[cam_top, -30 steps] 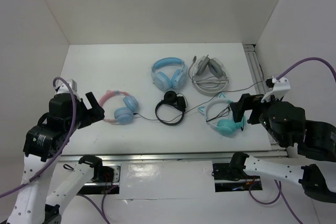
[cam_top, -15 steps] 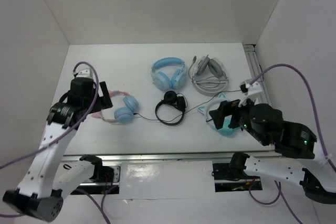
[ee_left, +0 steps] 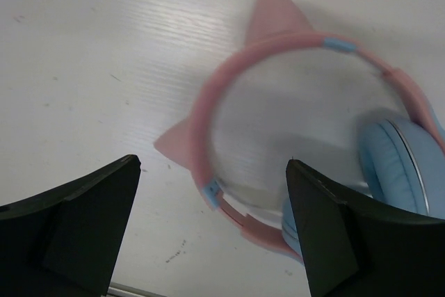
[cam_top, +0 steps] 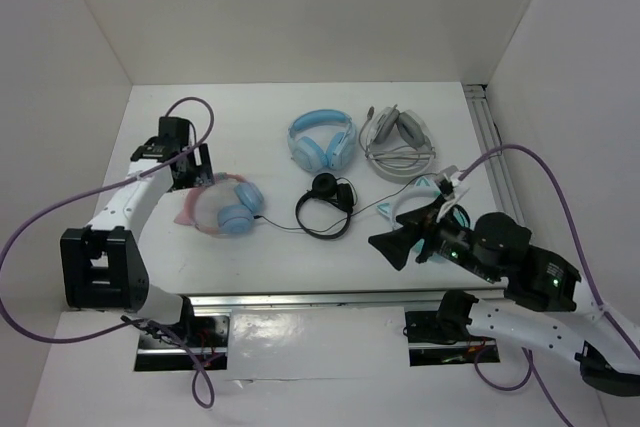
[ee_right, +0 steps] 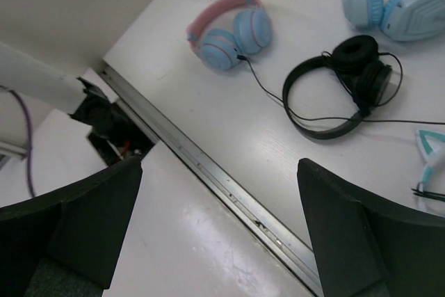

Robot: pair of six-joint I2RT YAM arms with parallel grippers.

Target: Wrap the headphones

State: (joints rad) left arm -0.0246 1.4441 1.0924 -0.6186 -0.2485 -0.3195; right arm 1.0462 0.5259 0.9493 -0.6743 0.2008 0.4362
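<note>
The headphones [cam_top: 228, 209] by the left edge of the worktop [cam_top: 290, 107] look light, the pink band [ee_left: 208, 119] the firm hold (cable [ee_right: 257, 81] limp); left gripper [ee_left: 212, 166] and right gripper [ee_right: 220, 163] gape empty.

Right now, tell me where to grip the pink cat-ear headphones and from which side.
Take the headphones by the pink headband between the cat ears, from straight above: they lie flat, the band is thin, with bare table either side for fingers.

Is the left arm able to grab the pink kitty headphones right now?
Probably yes. The left gripper hangs open right above the pink band of the headphones, and nothing lies between them.
</note>
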